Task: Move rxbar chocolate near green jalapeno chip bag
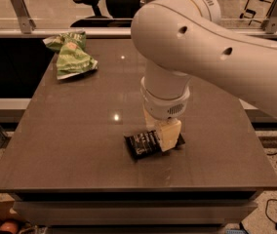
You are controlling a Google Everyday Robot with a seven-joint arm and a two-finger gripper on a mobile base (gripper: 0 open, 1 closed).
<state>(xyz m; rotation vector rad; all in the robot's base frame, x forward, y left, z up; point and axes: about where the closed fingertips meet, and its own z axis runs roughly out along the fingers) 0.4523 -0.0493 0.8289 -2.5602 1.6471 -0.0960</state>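
Note:
The rxbar chocolate [142, 143], a flat black wrapper with white lettering, lies on the dark table [75, 145] near the front middle. My gripper [168, 136] is down on the bar's right end, covering part of it. The green jalapeno chip bag [71, 56], crumpled and light green, lies at the far left corner of the table, well away from the bar. My white arm [211, 48] reaches in from the right and hides the table's far right part.
An office chair [90, 3] and a rail with metal posts [21, 4] stand behind the table. The table's front edge is close below the bar. Cables lie on the floor at the lower right [275, 218].

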